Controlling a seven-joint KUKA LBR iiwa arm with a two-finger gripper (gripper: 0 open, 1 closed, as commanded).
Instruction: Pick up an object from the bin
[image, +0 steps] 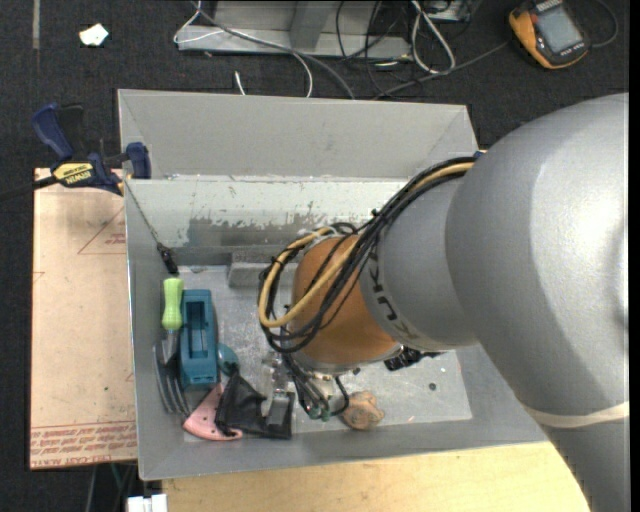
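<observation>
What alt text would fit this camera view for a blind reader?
A grey robot arm reaches from the right into a grey metal bin, its gripper low near the front, between a black thing and a tan lump. A blue block, a green handle and a pink piece lie left.

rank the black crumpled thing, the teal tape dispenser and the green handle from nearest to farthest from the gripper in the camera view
From the gripper, low by the bin's near wall:
1. black crumpled thing, just beside it on the view's left.
2. teal tape dispenser, by the view's left wall.
3. green handle, farther up that same wall.
</observation>
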